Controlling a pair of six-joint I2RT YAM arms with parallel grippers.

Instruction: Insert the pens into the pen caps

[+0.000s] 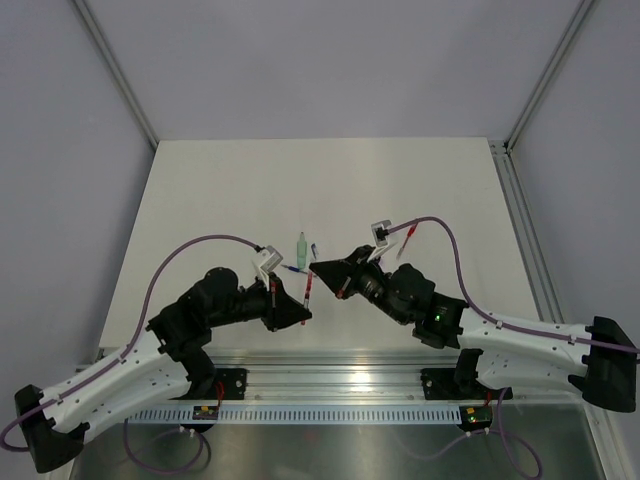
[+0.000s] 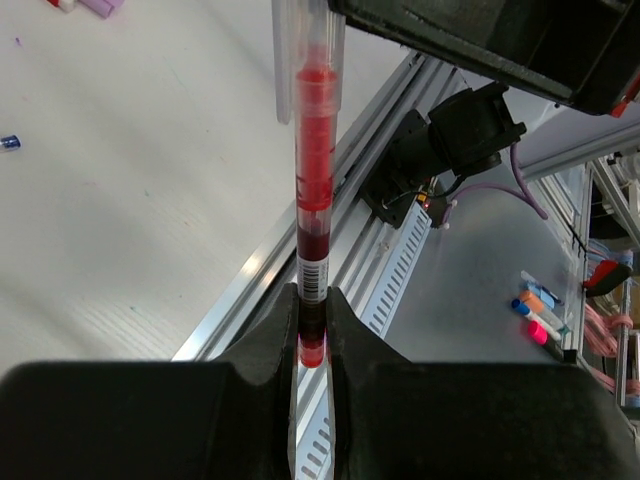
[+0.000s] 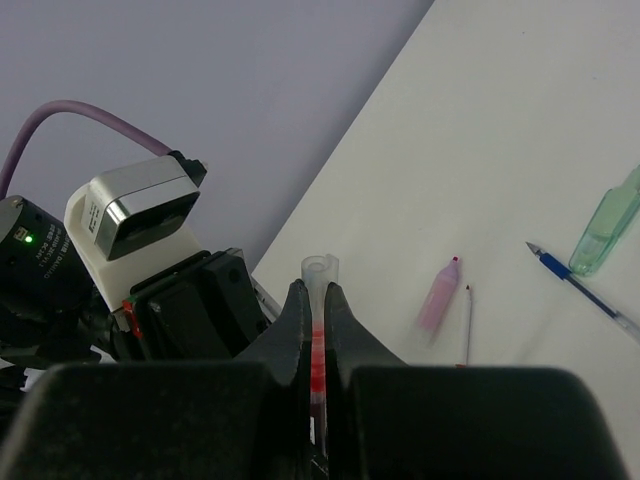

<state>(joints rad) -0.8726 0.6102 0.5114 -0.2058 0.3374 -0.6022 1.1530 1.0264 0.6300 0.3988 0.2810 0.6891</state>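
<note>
1. The red pen (image 2: 316,180) is held in the air over the tabletop (image 1: 220,200), between the two arms.
2. Its barcoded end is clamped by the left fingers (image 2: 262,350).
3. The clear cap (image 3: 320,268) at its other end is pinched tight by the right fingers (image 3: 288,335).
4. A pale green bottle (image 3: 606,222), a blue pen (image 3: 585,290) and a pink cap (image 3: 438,296) are seen lying on the tabletop.

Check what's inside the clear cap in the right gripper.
The red pen shows through the clear cap; left gripper pinches its other end. The tip and how deep it sits are hidden by the right gripper.
</note>
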